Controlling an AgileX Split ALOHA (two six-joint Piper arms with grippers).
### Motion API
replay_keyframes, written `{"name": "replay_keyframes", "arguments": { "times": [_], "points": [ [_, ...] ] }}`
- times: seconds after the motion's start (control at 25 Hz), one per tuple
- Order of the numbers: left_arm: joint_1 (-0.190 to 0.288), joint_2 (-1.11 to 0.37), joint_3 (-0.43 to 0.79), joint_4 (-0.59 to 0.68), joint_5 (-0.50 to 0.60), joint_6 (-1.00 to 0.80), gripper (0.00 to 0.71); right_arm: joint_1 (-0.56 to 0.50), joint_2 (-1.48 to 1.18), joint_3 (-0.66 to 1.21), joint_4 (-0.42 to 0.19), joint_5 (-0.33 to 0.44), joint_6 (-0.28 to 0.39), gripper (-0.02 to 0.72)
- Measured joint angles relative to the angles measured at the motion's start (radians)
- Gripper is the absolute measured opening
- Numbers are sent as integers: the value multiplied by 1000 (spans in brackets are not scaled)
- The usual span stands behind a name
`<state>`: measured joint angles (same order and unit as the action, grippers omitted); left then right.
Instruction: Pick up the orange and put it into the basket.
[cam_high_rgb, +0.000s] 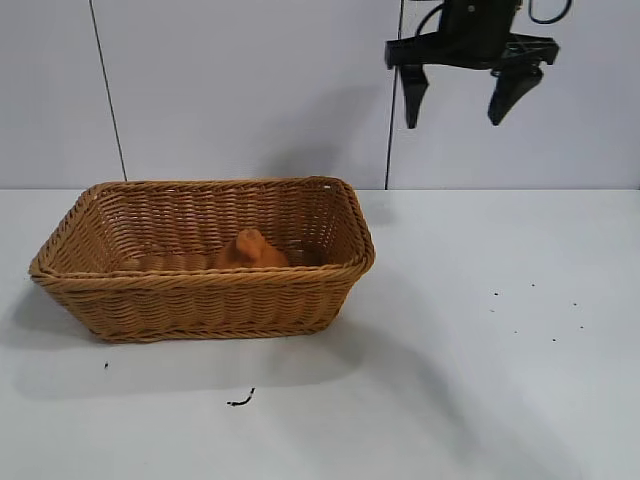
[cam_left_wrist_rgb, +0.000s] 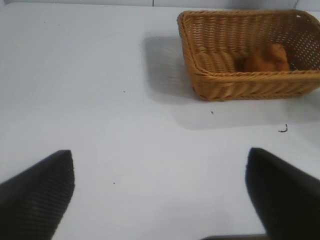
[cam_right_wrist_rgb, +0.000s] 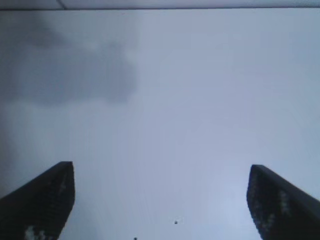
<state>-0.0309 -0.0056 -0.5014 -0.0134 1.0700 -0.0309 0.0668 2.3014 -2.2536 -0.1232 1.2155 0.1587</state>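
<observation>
We judge the placing done: the dull orange-brown, knobbed orange (cam_high_rgb: 251, 250) lies on the floor of the tan woven wicker basket (cam_high_rgb: 205, 298), well below and to the side of the right hand (cam_high_rgb: 458, 103). The step in hand looks like the retreat; to do it well we keep the hand high and clear of the braided rim, fingers spread. The right hand hangs above the white worktop (cam_high_rgb: 500, 350), open and empty, pointing steeply down. The left hand (cam_left_wrist_rgb: 160, 192) hovers open over the worktop, apart from the basket.
</observation>
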Motion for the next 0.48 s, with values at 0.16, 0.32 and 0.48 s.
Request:
{"name": "replay_keyframes", "arguments": {
  "times": [0.16, 0.32, 0.48],
  "points": [
    [0, 0, 0, 0, 0, 0, 666, -42, 0, 2, 15, 2, 0, 638],
    [0, 0, 0, 0, 0, 0, 666, -52, -36, 81, 47, 1, -16, 638],
    [0, 0, 0, 0, 0, 0, 666, -53, -136, 259, 57, 0, -23, 638]
  ]
}}
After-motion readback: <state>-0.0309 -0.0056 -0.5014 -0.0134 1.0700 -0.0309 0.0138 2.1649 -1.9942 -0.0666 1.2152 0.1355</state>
